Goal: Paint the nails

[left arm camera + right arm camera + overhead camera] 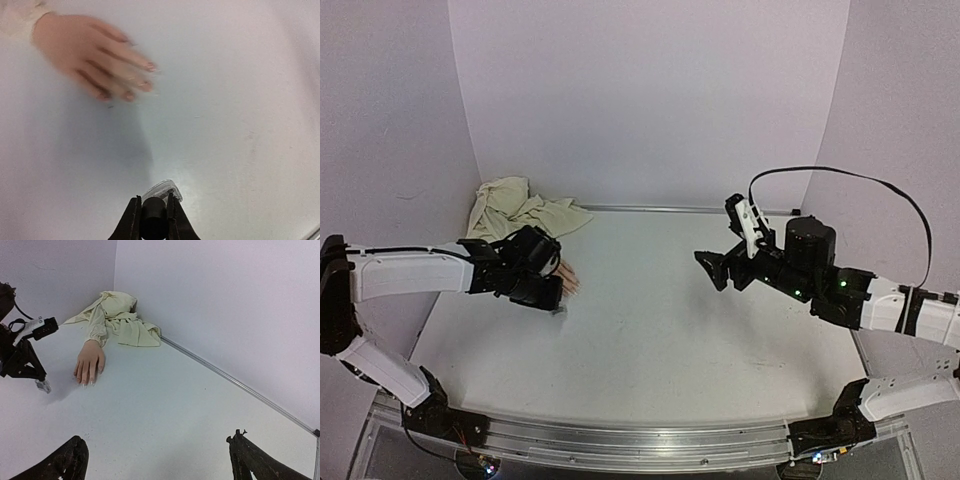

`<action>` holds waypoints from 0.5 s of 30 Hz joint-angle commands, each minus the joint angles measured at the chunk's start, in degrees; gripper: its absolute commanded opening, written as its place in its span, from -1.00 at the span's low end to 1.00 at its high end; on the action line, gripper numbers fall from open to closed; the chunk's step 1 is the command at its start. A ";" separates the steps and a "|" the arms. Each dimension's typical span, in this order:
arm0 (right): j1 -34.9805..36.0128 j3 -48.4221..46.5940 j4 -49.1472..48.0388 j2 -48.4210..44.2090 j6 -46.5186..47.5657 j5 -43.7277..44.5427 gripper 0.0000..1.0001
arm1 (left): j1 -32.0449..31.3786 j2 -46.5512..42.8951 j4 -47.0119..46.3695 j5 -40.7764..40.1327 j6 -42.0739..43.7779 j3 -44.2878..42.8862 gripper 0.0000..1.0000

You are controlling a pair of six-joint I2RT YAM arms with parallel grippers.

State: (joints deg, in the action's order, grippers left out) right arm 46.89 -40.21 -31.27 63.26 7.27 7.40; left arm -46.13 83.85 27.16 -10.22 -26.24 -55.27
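Observation:
A small pinkish-beige mannequin hand (pixel 569 277) lies palm down on the white table, its cream cloth sleeve (pixel 525 208) bunched in the back left corner. Its tiny nails (pixel 149 66) show at the fingertips, blurred in the left wrist view; the hand also shows in the right wrist view (pixel 90 362). My left gripper (pixel 153 216) is shut on the dark cap of a small clear polish bottle (pixel 164 189), held just in front of the fingertips (pixel 557 300). My right gripper (pixel 160 465) is open and empty, raised over the right of the table (pixel 716 270), far from the hand.
Lilac walls close the table at the back and both sides, with a metal strip (pixel 235 382) along the back edge. The left arm (pixel 410 272) reaches in from the front left. A black cable (pixel 840 175) loops above the right arm.

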 commanded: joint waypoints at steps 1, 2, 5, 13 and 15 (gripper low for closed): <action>-0.22 0.85 -2.91 -1.76 0.93 4.38 0.96 | 5.30 -8.69 2.73 -12.14 -9.62 6.23 -1.00; -0.22 0.98 -3.14 -1.94 0.91 4.42 0.96 | 6.20 -9.38 2.97 -13.62 -10.93 8.33 -1.00; -0.23 1.17 -3.43 -2.33 0.82 4.86 0.97 | 8.16 -9.60 2.68 -15.84 -14.23 11.02 -1.00; -0.26 1.47 -3.73 -3.82 0.52 5.45 0.96 | 9.79 -3.91 2.46 -18.80 -20.33 11.78 -1.00; -0.29 1.72 -3.76 -4.23 0.47 5.72 0.97 | 9.74 -3.11 2.48 -19.48 -20.96 11.98 -1.00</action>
State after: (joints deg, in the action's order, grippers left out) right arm 46.89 -38.70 -31.66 61.06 7.70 11.42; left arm -36.60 79.75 30.48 -25.89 -43.07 -43.55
